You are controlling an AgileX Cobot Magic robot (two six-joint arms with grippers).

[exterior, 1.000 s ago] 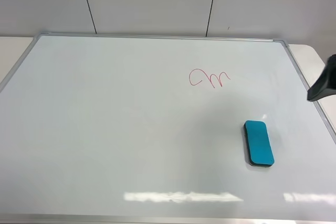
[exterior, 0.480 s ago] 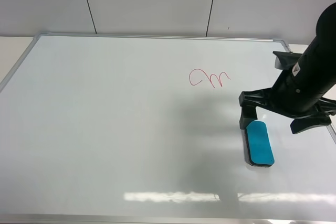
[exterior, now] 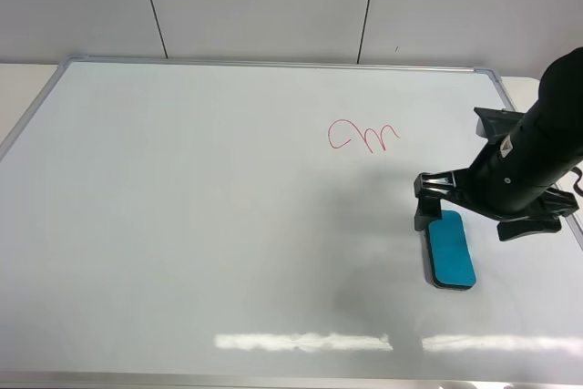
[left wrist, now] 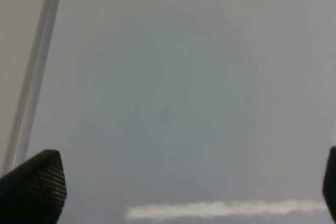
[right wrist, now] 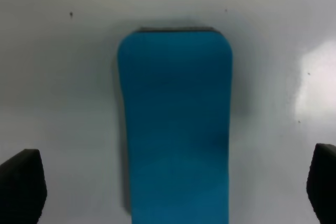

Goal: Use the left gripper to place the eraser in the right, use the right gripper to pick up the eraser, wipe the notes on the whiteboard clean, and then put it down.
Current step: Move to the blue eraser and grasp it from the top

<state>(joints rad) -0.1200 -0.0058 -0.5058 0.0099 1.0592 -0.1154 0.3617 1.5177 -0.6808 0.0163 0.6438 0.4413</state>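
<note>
Eraser lies flat on the whiteboard, toward 4 o'clock from the board's middle, its long axis running 12 to 6. We log the notes, a red scribble, at about 11 o'clock from the eraser and well apart from it. The right gripper hangs over the eraser's 12 o'clock end, fingers spread wide to either side and gripping nothing. In its wrist view we see bare board between each fingertip and the teal block. The left gripper is likewise wide open and holds nothing, over bare board near the silver frame.
</note>
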